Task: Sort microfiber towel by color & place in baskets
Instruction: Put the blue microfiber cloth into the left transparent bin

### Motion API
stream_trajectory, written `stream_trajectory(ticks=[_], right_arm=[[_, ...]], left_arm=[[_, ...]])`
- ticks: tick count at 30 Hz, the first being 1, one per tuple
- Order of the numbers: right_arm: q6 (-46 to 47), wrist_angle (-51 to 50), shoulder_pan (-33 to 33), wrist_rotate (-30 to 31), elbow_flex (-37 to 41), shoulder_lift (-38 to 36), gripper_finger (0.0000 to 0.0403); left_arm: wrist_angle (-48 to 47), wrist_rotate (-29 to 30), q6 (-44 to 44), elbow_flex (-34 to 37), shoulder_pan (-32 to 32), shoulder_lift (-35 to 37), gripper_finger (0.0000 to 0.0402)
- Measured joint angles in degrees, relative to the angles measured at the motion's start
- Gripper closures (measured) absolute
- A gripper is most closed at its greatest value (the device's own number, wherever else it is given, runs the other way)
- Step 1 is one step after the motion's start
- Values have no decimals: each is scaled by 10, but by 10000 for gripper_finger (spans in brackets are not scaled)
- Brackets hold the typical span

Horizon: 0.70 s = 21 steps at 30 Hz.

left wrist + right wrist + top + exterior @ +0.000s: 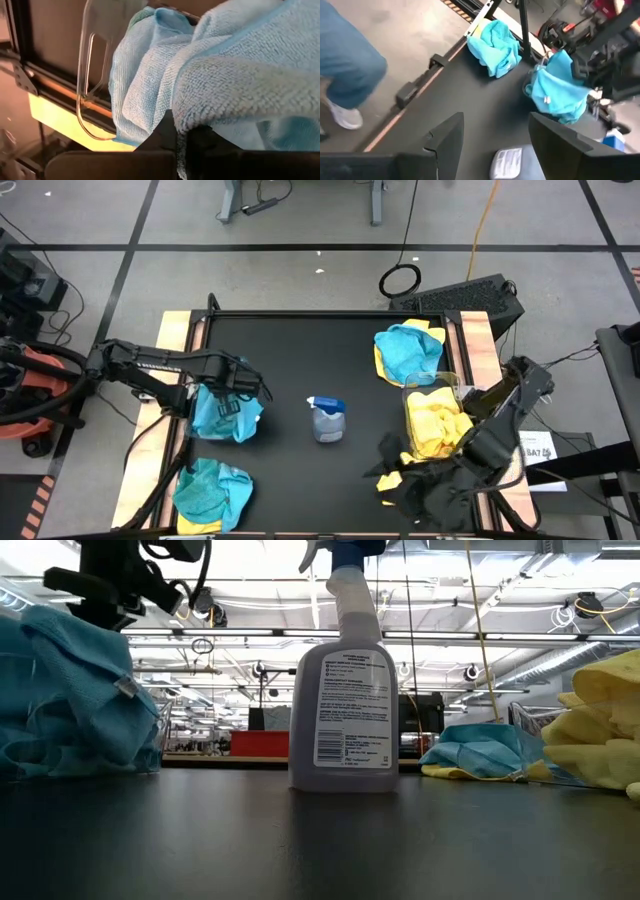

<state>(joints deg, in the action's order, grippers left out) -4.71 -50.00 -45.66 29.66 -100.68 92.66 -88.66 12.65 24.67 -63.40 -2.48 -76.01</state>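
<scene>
Left gripper (240, 385) over left basket (87, 75), jaws pressed together, apparently pinching teal towels (225, 415) heaped inside; right gripper (495, 137) spread, moving near spray bottle (327, 420).

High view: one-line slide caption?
Left gripper shut over blue towels in left basket; right gripper open near yellow-filled basket.

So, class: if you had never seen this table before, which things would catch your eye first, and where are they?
A grey plastic spray bottle with a blue top stands upright mid-table. On the left side, the left pincer is shut over a clear plastic basket stuffed with teal-blue fuzzy towels. On the right, bright yellow fuzzy towels fill the other clear basket, beside the open right pincer.
</scene>
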Motion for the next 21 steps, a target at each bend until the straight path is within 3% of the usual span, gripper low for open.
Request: stream_trajectory(ticks=[10,21], right_arm=[[-135,108,47,-61,0,86,188],[-173,182,101,-122,0,153,188]], left_arm=[[32,-23,9,12,30,-15,398],[118,-21,-25,103,32,-36,374]])
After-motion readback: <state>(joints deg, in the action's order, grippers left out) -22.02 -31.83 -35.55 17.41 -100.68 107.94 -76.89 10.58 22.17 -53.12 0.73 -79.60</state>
